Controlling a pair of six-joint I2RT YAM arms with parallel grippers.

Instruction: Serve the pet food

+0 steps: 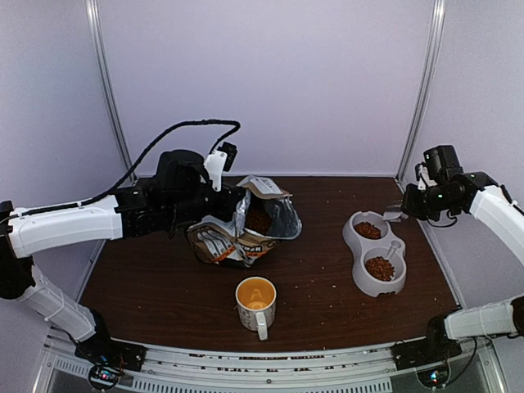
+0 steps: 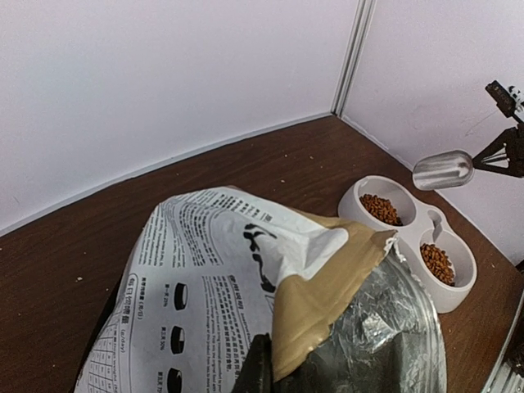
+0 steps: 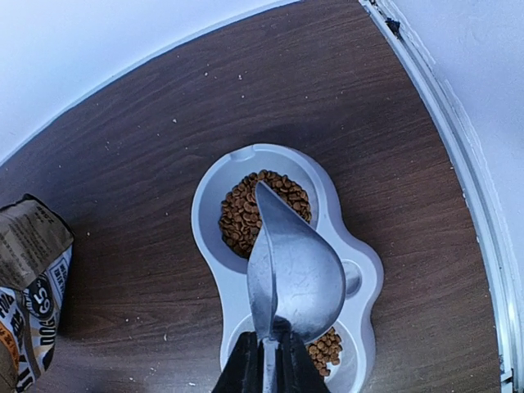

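The pet food bag point(image 1: 237, 237) lies tipped with its foil mouth open toward the right, and kibble point(image 1: 259, 219) shows inside. My left gripper point(image 1: 232, 205) is shut on the bag's upper edge; in the left wrist view one dark finger point(image 2: 258, 364) pinches the bag point(image 2: 205, 270). My right gripper point(image 3: 268, 364) is shut on the handle of a metal scoop point(image 3: 299, 262), which hangs tilted over a white double bowl point(image 3: 205, 221). Both cups hold kibble point(image 3: 237, 217). No kibble shows in the scoop point(image 1: 393, 214).
An orange-lined white mug point(image 1: 255, 301) stands near the front edge, between the arms. The double bowl point(image 1: 359, 262) sits close to the right wall. A few crumbs lie scattered on the brown table point(image 1: 147, 286). White walls close in the back and sides.
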